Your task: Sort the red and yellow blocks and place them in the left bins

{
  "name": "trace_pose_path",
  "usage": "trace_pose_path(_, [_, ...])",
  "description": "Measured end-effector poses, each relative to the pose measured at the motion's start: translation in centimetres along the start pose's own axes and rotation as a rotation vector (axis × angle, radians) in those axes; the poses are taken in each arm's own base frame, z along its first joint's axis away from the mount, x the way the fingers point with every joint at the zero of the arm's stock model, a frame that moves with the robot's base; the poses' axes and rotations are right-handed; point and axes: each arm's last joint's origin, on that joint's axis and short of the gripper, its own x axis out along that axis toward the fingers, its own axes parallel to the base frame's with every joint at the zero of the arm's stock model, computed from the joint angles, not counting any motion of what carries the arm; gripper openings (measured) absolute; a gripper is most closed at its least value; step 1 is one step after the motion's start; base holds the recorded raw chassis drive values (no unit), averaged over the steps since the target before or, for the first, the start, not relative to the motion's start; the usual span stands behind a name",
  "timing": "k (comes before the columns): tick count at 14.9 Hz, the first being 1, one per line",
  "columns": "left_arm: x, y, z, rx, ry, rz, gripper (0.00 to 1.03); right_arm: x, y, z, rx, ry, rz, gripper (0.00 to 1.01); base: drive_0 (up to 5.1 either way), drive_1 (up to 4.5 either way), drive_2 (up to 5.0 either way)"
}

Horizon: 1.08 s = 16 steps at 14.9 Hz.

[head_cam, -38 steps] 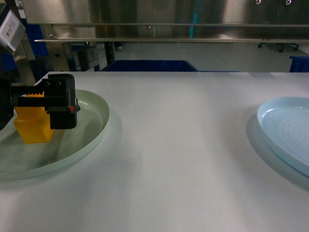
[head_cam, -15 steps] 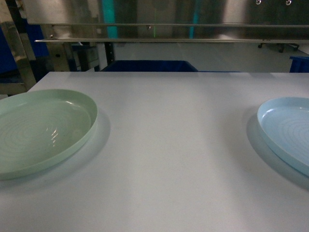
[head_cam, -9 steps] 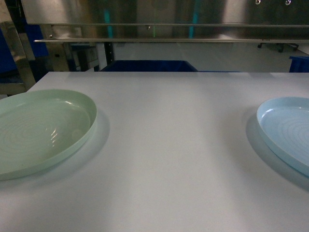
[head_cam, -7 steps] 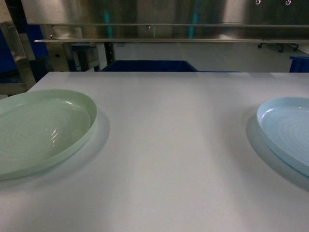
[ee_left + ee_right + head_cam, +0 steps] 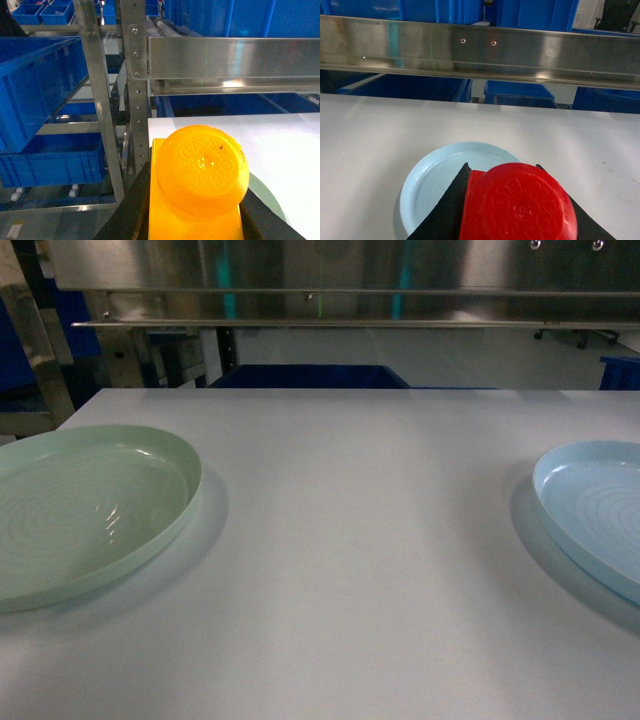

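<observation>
Trouble could come if the left claw (image 5: 192,220) lets go too soon. It holds the yellow block (image 5: 200,180) tight, up beside the metal rack (image 5: 100,100), and the blue bins (image 5: 35,85) are still off to the side, so the block could fall to the floor. The right claw (image 5: 517,220) holds the red block (image 5: 520,205) over the light blue plate (image 5: 435,185)

From the head we look forward and slightly down across the white table (image 5: 350,540), green plate (image 5: 90,510) left, light blue plate (image 5: 590,510) right. Our left wrist camera faces the left-side shelving with blue crates (image 5: 35,85). Our right wrist camera looks forward past that same light blue plate to the metal rack and blue bins.
</observation>
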Motion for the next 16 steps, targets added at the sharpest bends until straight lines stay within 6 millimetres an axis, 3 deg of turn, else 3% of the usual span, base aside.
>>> trace_pose_path(6, [0.0, -0.01, 0.0, 0.0, 0.0, -0.003, 0.27, 0.0, 0.0, 0.0, 0.0, 0.0, 0.0, 0.28, 0.0, 0.0, 0.0])
trace_pose_path(16, [0.03, -0.02, 0.0, 0.0, 0.0, -0.007, 0.27, 0.0, 0.0, 0.0, 0.0, 0.0, 0.0, 0.28, -4.9, 2.51, 2.5])
